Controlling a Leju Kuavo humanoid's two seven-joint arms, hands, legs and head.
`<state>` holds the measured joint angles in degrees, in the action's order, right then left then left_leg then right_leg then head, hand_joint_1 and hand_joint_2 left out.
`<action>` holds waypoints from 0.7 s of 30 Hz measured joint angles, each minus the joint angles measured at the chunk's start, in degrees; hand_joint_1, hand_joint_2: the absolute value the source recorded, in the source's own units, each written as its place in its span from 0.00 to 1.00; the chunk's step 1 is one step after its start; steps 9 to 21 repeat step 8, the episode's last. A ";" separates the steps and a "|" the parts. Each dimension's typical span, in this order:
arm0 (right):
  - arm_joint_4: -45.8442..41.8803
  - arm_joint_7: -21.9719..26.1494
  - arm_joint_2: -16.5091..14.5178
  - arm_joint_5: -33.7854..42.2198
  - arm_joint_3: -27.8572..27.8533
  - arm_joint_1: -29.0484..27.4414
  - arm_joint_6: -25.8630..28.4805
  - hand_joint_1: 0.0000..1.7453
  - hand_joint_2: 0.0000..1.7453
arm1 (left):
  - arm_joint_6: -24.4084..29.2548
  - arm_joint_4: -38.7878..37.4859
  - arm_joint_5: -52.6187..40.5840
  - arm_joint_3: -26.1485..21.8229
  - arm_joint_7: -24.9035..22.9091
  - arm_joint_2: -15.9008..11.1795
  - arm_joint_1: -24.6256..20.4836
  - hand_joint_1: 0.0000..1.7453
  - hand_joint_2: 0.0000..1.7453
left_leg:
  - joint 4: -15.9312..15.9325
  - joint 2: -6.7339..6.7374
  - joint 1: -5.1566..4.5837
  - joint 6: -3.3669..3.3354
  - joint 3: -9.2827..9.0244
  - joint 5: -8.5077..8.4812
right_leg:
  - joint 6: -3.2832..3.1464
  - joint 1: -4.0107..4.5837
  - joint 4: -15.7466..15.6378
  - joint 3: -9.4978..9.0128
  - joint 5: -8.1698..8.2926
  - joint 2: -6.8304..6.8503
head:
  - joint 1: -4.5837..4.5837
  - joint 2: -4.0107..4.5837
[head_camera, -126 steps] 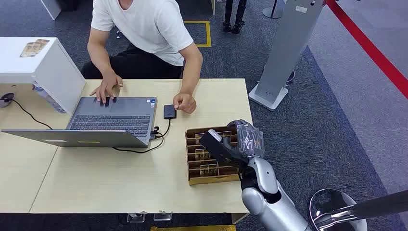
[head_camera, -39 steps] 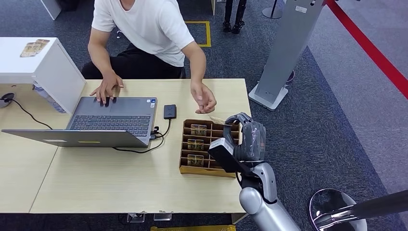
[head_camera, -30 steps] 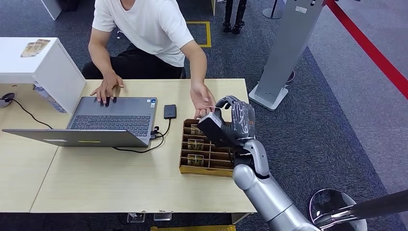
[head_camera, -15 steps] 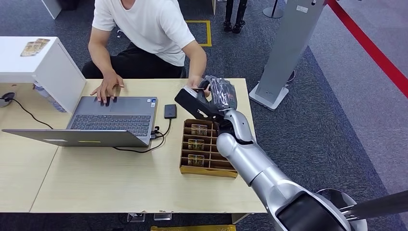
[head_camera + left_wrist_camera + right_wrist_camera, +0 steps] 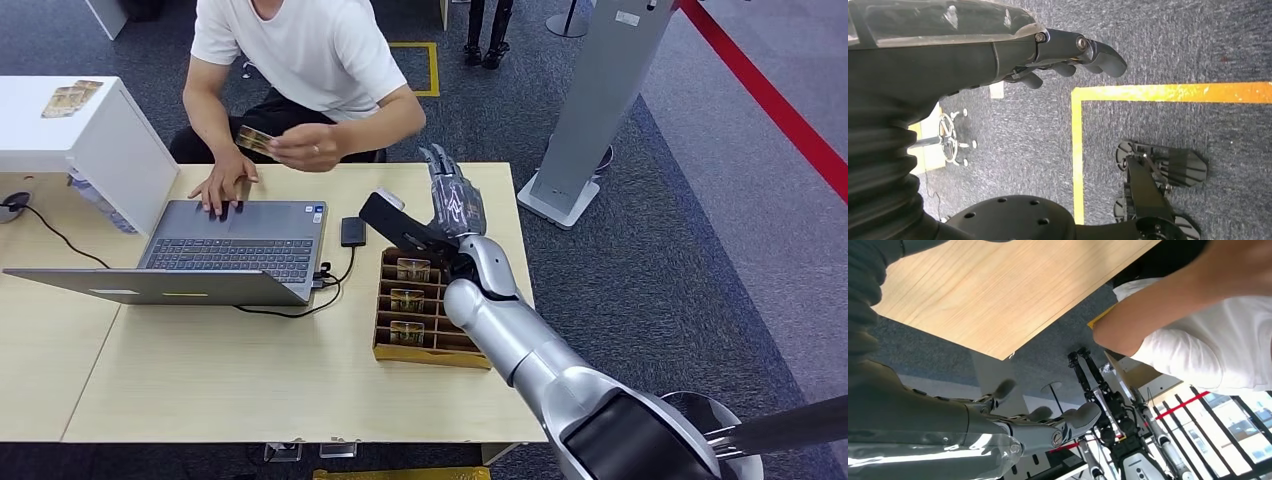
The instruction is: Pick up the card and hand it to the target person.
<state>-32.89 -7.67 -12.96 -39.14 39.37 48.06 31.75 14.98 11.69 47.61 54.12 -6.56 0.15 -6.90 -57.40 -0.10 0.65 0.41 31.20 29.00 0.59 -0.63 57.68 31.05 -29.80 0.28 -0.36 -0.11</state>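
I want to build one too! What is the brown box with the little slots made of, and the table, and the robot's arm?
The slotted box: probably cardboard, matte brown, with thin flat dividers and folded-looking edges.

The table: pale wood or wood-look board, smooth, with faint grain lines showing in the right wrist view.

The right arm: looks like metal or silver-painted shell, shiny with bright highlights. The right robot hand seems to be dark plastic.

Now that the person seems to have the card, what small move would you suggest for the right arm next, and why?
Probably draw the right hand back from the table: its fingers are spread and hold nothing, and the card is in the person's hand.
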 joint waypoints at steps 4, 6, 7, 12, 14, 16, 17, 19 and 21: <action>0.77 0.88 -0.11 1.08 0.11 0.40 0.98 0.00 1.00 | 0.51 0.00 0.45 0.10 0.00 0.00 0.07 0.00 1.00 | 0.00 0.00 0.00 0.00 0.00 0.00 | 0.00 0.00 0.00 0.00 0.00 0.00 | 0.01 0.00; 0.99 1.15 -0.11 1.29 0.24 0.70 1.33 0.00 1.00 | 0.58 0.00 0.58 0.16 0.00 0.00 0.13 0.00 1.00 | 0.00 0.00 0.00 0.00 0.00 0.00 | 0.00 0.00 0.00 0.00 0.00 0.00 | 0.01 0.00; 1.05 1.26 -0.11 1.31 0.33 0.83 1.45 0.00 1.00 | 0.60 -0.01 0.62 0.17 0.00 0.00 0.16 0.00 1.00 | 0.00 0.00 0.00 0.00 0.00 0.00 | 0.00 0.00 0.00 0.00 0.00 0.00 | 0.01 0.00; 1.09 1.32 -0.11 1.32 0.38 0.90 1.51 0.00 1.00 | 0.61 -0.01 0.64 0.18 0.00 0.00 0.18 0.00 1.00 | 0.00 0.00 0.00 0.00 0.00 0.00 | 0.00 0.00 0.00 0.00 0.00 0.00 | 0.01 0.00; 1.09 1.32 -0.11 1.32 0.38 0.90 1.51 0.00 1.00 | 0.61 -0.01 0.64 0.18 0.00 0.00 0.18 0.00 1.00 | 0.00 0.00 0.00 0.00 0.00 0.00 | 0.00 0.00 0.00 0.00 0.00 0.00 | 0.01 0.00; 1.09 1.32 -0.11 1.32 0.38 0.90 1.51 0.00 1.00 | 0.61 -0.01 0.64 0.18 0.00 0.00 0.18 0.00 1.00 | 0.00 0.00 0.00 0.00 0.00 0.00 | 0.00 0.00 0.00 0.00 0.00 0.00 | 0.01 0.00; 1.09 1.32 -0.11 1.32 0.38 0.90 1.51 0.00 1.00 | 0.61 -0.01 0.64 0.18 0.00 0.00 0.18 0.00 1.00 | 0.00 0.00 0.00 0.00 0.00 0.00 | 0.00 0.00 0.00 0.00 0.00 0.00 | 0.01 0.00; 1.09 1.32 -0.11 1.32 0.38 0.90 1.51 0.00 1.00 | 0.61 -0.01 0.64 0.18 0.00 0.00 0.18 0.00 1.00 | 0.00 0.00 0.00 0.00 0.00 0.00 | 0.00 0.00 0.00 0.00 0.00 0.00 | 0.01 0.00; 1.09 1.32 -0.11 1.32 0.38 0.90 1.51 0.00 1.00 | 0.61 -0.01 0.64 0.18 0.00 0.00 0.18 0.00 1.00 | 0.00 0.00 0.00 0.00 0.00 0.00 | 0.00 0.00 0.00 0.00 0.00 0.00 | 0.01 0.00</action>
